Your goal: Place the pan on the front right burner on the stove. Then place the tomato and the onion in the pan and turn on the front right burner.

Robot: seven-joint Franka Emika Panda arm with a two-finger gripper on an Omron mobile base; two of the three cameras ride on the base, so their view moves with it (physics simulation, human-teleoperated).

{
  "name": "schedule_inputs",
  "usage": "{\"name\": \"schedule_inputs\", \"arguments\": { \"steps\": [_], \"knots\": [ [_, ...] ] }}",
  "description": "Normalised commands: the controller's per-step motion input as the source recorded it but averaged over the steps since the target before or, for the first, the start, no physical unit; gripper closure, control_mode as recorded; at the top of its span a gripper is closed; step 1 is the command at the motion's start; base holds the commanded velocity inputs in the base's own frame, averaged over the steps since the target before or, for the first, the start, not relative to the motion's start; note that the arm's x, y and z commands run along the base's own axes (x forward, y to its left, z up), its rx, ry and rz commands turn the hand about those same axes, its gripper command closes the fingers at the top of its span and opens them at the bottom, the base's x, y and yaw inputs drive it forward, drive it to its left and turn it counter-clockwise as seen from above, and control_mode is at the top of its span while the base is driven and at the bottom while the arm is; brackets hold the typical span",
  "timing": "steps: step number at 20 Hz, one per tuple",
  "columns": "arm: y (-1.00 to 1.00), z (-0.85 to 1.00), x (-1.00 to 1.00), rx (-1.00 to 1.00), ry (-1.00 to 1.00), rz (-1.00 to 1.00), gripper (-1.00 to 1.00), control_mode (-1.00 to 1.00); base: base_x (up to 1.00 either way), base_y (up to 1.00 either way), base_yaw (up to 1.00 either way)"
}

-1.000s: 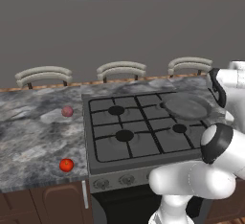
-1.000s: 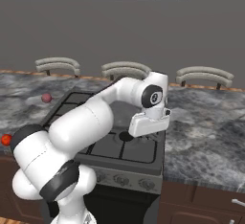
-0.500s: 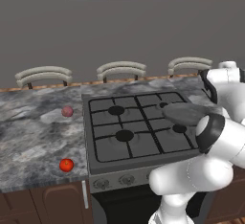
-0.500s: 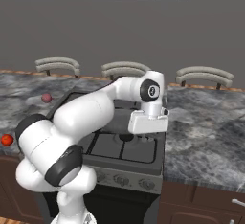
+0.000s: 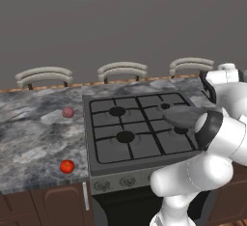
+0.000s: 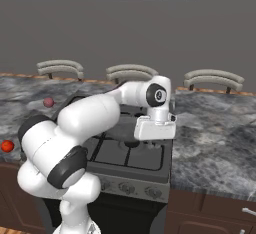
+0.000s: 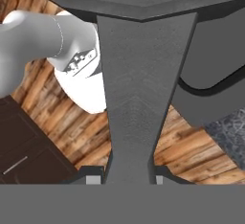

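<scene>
My gripper [image 7: 127,180] is shut on the straight handle of the dark grey pan [image 7: 139,94], which runs up between the fingertips [image 7: 94,179] to the pan's body. The pan [image 5: 185,116] hangs over the right side of the stove [image 5: 103,148], just above the grates and over the front right burner [image 5: 181,130], which it partly hides. The glossy red tomato [image 5: 67,166] lies on the counter near its front edge, left of the stove. Farther back on the same counter sits the pinkish-purple onion [image 5: 68,112]. Both also show at the left of the right base view, tomato [image 6: 6,146] and onion [image 6: 48,102].
A row of round knobs [image 5: 127,180] runs along the stove's front. Three chair backs [image 5: 122,70] stand behind the marble counter [image 5: 34,138]. More counter [image 6: 215,143] stretches right of the stove. My white arm [image 6: 90,118] reaches across the stove.
The pan in my gripper has come forward and down from the back right of the stove to above the front right burner. Tomato and onion have stayed put.
</scene>
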Motion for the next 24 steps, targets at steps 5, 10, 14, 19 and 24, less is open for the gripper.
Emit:
{"name": "schedule_inputs", "arguments": {
  "steps": [5,10,14,19,24],
  "knots": [
    [0.08,-0.3,0.06,-0.05,0.0,0.0,1.0,-1.0,0.0,0.0,0.0],
    [0.16,-0.17,0.1,-0.07,0.0,0.0,1.0,-1.0,0.0,0.0,0.0],
    [0.09,-0.26,0.23,-0.1,0.0,0.0,1.0,-1.0,0.0,0.0,0.0],
    [0.0,-0.36,0.27,-0.1,0.0,0.0,1.0,-1.0,0.0,0.0,0.0],
    [0.0,-0.32,0.46,-0.06,0.0,0.0,1.0,-1.0,0.0,0.0,0.0]
  ]
}}
